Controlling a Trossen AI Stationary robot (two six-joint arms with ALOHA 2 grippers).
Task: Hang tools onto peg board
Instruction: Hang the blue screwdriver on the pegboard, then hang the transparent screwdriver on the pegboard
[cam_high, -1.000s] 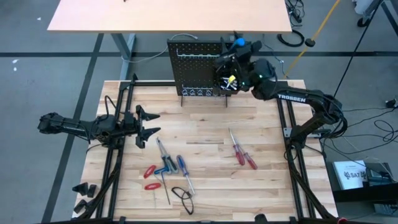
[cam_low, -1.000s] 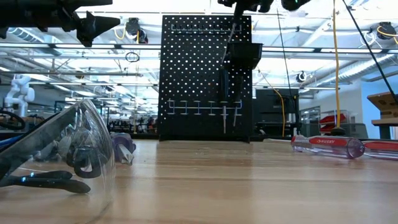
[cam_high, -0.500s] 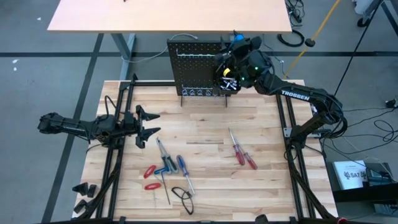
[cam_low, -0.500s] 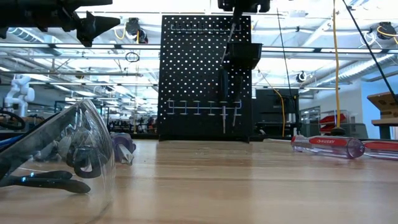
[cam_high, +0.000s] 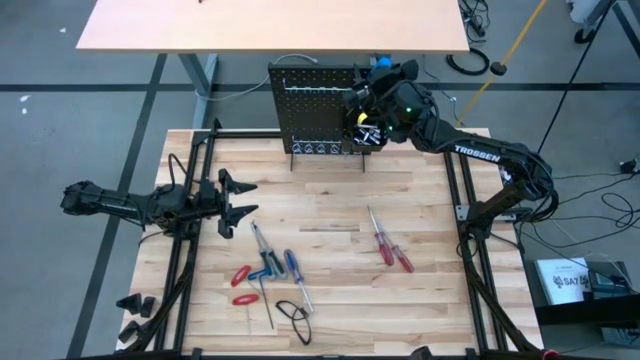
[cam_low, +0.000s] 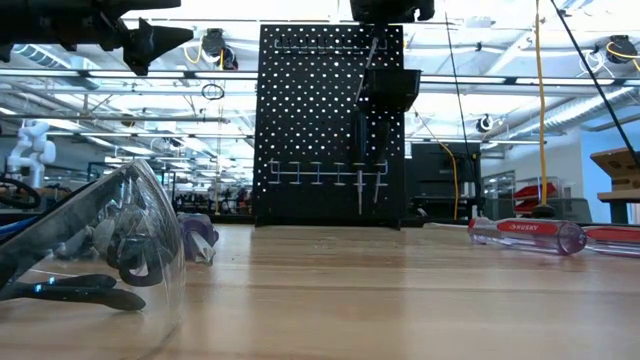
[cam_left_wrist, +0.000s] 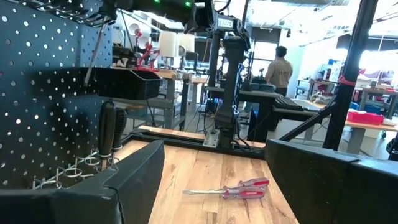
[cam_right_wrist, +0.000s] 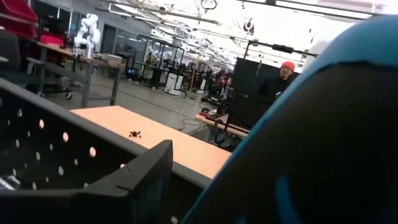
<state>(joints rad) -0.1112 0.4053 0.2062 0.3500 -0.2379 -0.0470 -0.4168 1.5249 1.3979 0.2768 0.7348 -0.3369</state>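
Right gripper (cam_high: 368, 128) up at peg board (cam_high: 310, 110) top corner, over small black bin (cam_low: 390, 88); thin rod (cam_low: 368, 62) angling down from it toward bin, grip on it unclear. Left gripper (cam_high: 240, 202) spread wide, parked above wooden table (cam_high: 330, 200). Screwdrivers (cam_high: 275, 268) and red pliers (cam_high: 240, 284) loose on table, well apart from board. Safety glasses (cam_low: 90, 240) crowding low view.

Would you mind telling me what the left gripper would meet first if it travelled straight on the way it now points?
The left gripper, open, points across the table toward the right side. The way looks free at first; the red-handled screwdriver lies ahead but lower, flat on the table, though depth is unclear.
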